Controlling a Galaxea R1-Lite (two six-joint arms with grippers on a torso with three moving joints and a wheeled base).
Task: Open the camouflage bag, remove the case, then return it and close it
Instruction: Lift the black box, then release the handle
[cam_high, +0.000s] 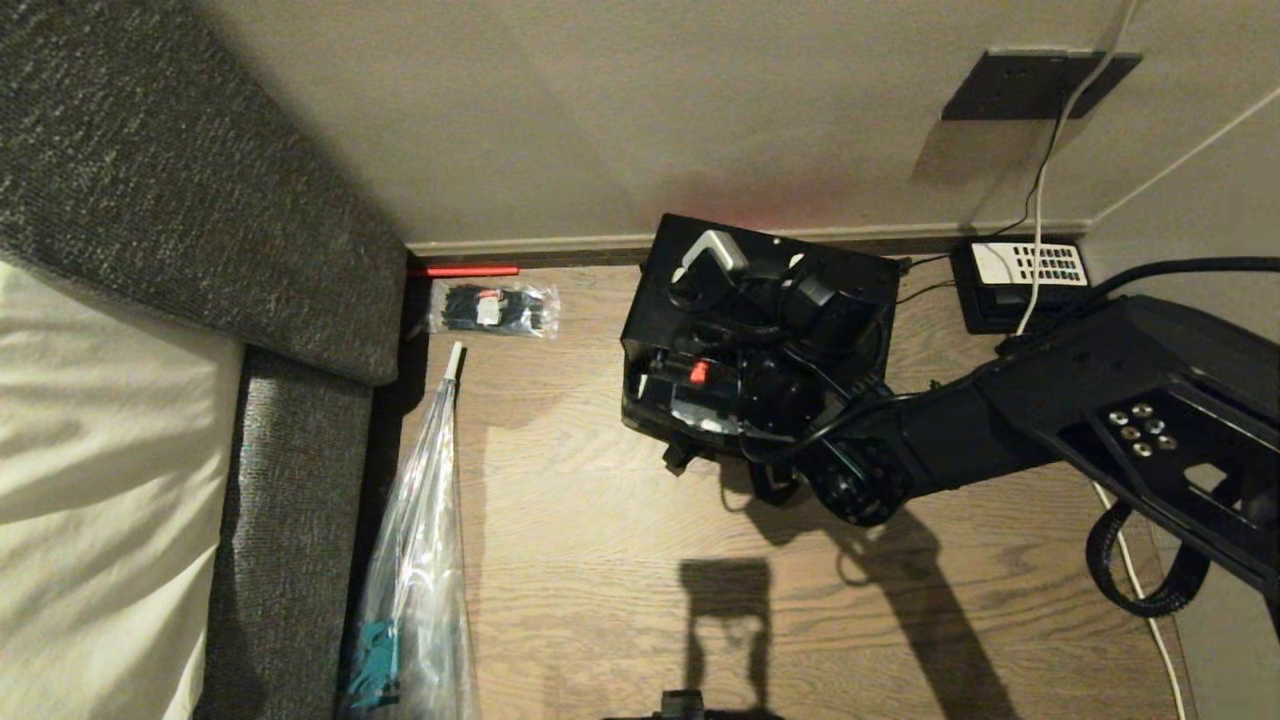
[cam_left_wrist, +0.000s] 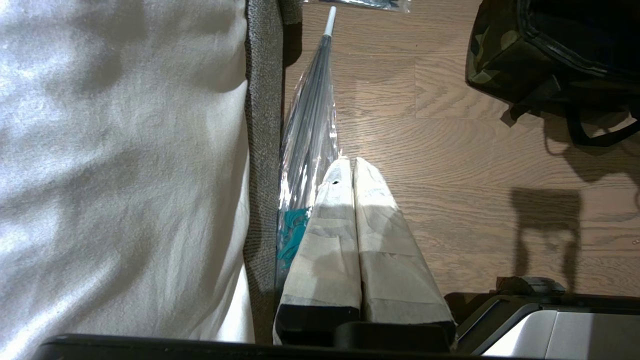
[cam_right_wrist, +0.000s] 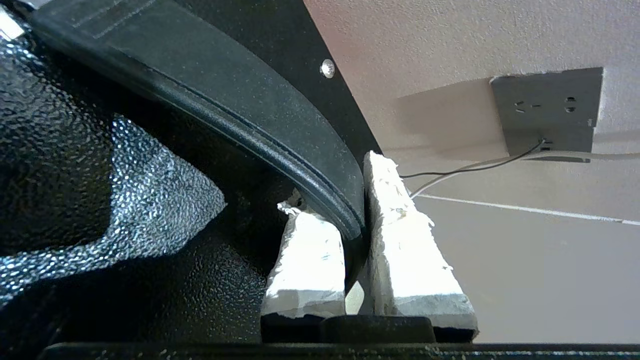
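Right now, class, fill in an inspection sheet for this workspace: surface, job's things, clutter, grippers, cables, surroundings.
Surface: wooden floor, crossed by the arm's shadow.
Job's things: case held by its handle; bag on the floor, strap trailing; whether the case is clear of the bag cannot be told.
Clutter: packet, sleeved umbrella, red stick by the skirting, telephone.
Grippers: right gripper shut on the case's handle; left gripper shut, empty, beside the bed.
Cables: white cable running down across the socket past the telephone; a thin black one alongside.
Surroundings: wall; grey bed with white sheet.
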